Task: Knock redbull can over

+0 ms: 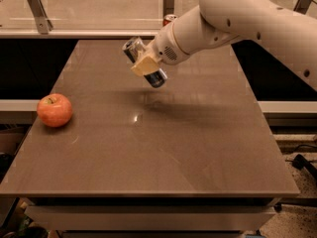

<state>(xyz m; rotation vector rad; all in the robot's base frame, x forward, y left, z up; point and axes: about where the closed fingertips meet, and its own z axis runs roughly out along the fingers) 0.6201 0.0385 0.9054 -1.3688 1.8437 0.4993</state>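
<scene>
The redbull can is a slim silver-and-blue can. It is held tilted in the air above the back middle of the brown table, with its silver top pointing up and left. My gripper is shut around the can's middle, and a tan finger pad covers part of it. The can's shadow lies on the table just below it. The white arm reaches in from the upper right.
A red apple sits near the table's left edge. A red Coca-Cola can stands at the back edge, partly hidden behind the arm. A glass rail with metal brackets runs behind the table.
</scene>
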